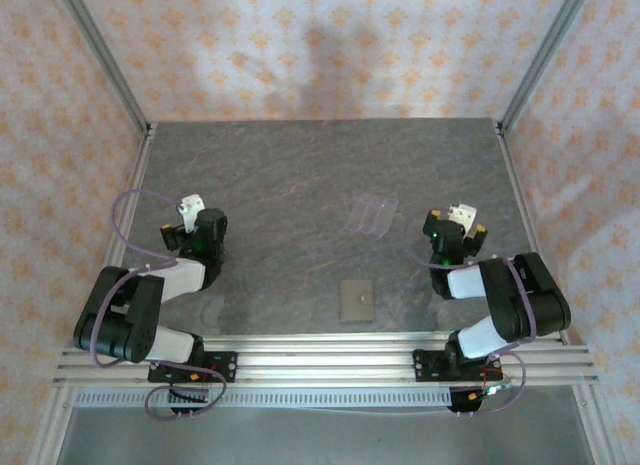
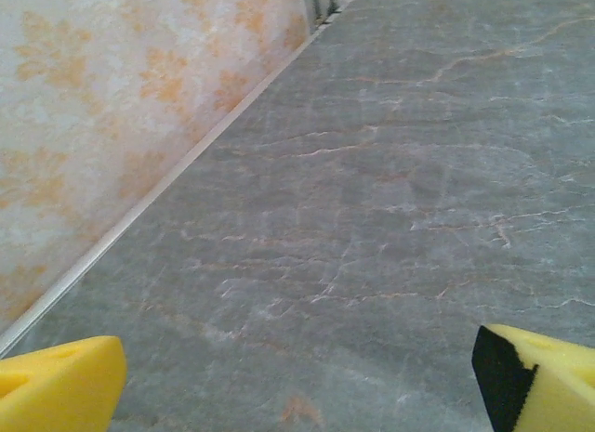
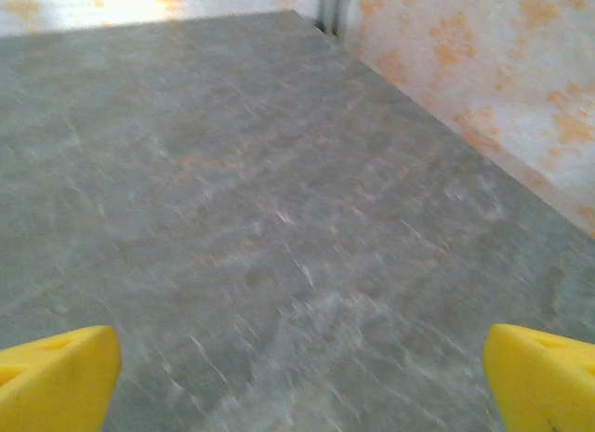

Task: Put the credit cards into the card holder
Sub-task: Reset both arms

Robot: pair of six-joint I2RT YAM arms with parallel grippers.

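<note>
With both pairs of jaws spread and empty, we see the holder [image 1: 355,300] lying flat and shut near the middle of the surface's [image 1: 280,175] near edge, and we judge it light, thin, slippery, best pinched at an edge.

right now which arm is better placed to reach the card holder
Right, probably: the card holder lies slightly right of centre, nearer the right gripper than the left gripper; both are open and empty.
</note>
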